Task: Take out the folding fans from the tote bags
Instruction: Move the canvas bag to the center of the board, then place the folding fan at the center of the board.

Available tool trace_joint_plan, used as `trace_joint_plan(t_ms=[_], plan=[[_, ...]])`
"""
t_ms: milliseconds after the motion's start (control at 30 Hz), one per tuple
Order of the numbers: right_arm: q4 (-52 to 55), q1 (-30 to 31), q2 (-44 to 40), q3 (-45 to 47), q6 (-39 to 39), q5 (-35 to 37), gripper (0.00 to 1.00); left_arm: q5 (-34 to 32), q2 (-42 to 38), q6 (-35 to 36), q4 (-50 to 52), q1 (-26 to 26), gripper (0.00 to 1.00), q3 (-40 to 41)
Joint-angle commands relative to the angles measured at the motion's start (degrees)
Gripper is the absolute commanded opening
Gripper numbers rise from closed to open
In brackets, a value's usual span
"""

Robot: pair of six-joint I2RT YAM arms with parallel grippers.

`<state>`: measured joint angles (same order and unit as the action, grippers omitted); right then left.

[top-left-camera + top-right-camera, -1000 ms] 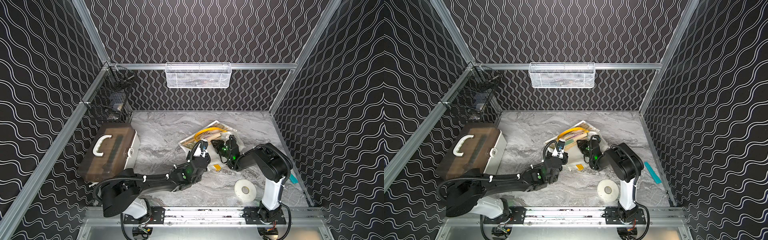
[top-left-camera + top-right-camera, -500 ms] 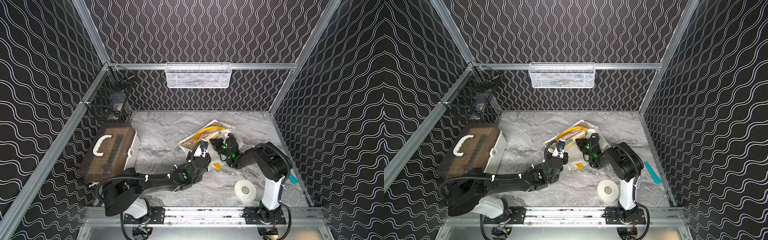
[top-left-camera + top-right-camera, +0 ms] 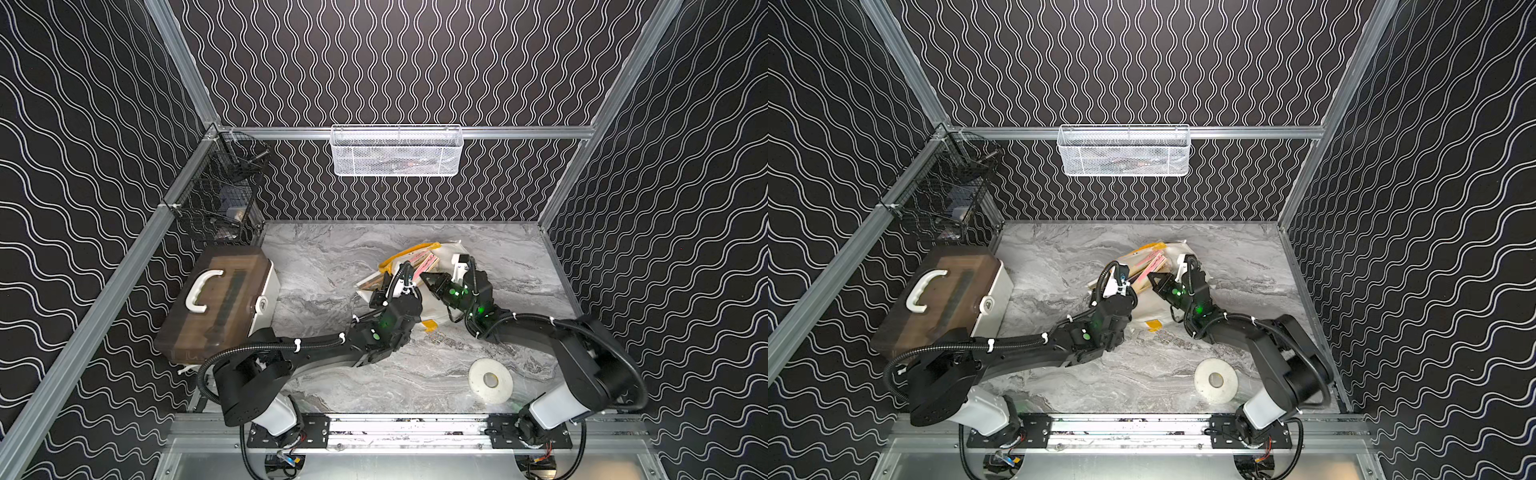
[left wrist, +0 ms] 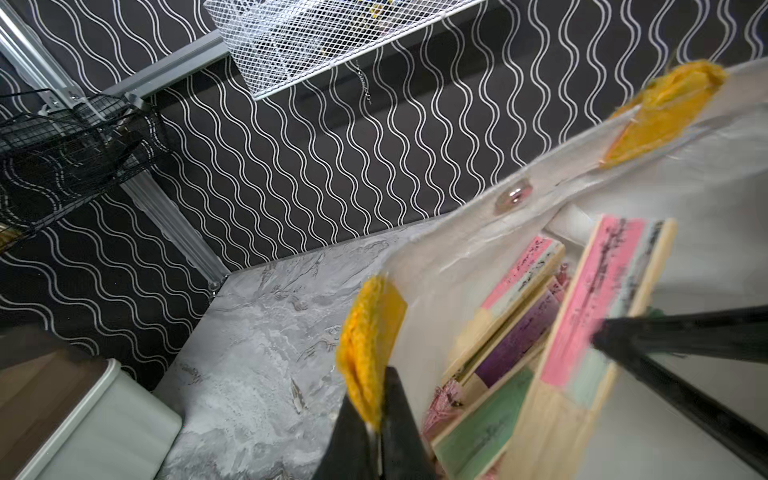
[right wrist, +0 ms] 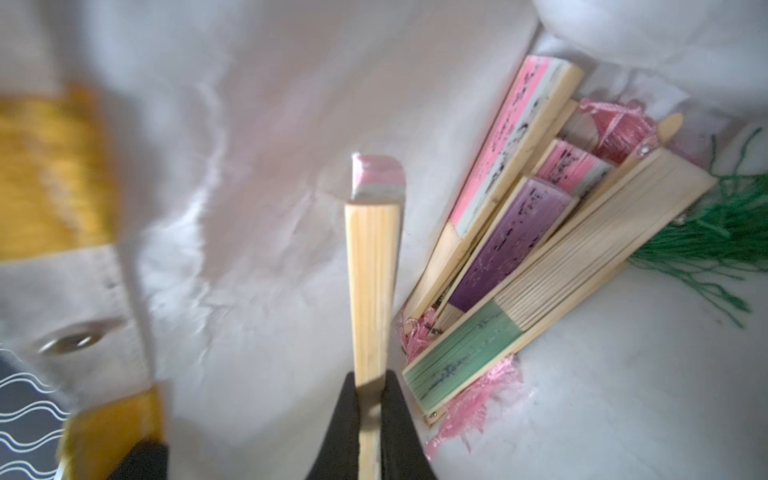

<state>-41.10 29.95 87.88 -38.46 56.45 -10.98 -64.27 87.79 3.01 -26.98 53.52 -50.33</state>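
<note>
Sprawling near the far edge of the grey marble desk (image 3: 324,270), the white tote bag (image 3: 453,251) lay with its mouth propped open. Against a second before, the right arm had shifted closer to that mouth, and its jaws, then slightly apart, had closed. The left arm stretched low across the desk from the near-left corner, and the left gripper (image 4: 376,411) pinched a yellow handle patch (image 4: 370,332) on the bag's rim. The right arm bent in from the near-right corner, and the right gripper (image 5: 370,390) clamped one pink-edged folding fan (image 5: 372,257). The other folding fans (image 5: 511,249) lay heaped inside the bag, just beside it.
</note>
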Motion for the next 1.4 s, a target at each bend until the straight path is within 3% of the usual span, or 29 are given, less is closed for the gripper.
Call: trace_joint_plan(t_ms=[0, 333, 667, 1067, 1367], plan=[[8.32, 0.10, -4.67, -0.54, -6.82, 1.93, 0.06, -2.19, -1.22, 0.77, -1.05, -1.84, 0.00, 0.14], [20.84, 0.08, -17.21, -3.91, -16.63, 1.50, 0.06, -0.67, -2.62, -2.04, 4.41, -8.55, 0.00, -1.25], [26.67, -2.33, -19.63, -11.37, -20.70, -8.60, 0.04, 2.72, -3.33, -2.31, 8.83, -16.38, 0.00, -3.25], [45.31, -20.75, -12.78, -31.61, -31.39, -22.67, 0.01, 8.25, -8.24, -1.58, 9.86, -21.70, 0.00, 0.04], [50.76, -32.83, -3.01, -36.06, -34.82, -34.06, 0.00, 11.46, -9.25, -3.07, 10.49, -22.53, 0.00, 0.44]])
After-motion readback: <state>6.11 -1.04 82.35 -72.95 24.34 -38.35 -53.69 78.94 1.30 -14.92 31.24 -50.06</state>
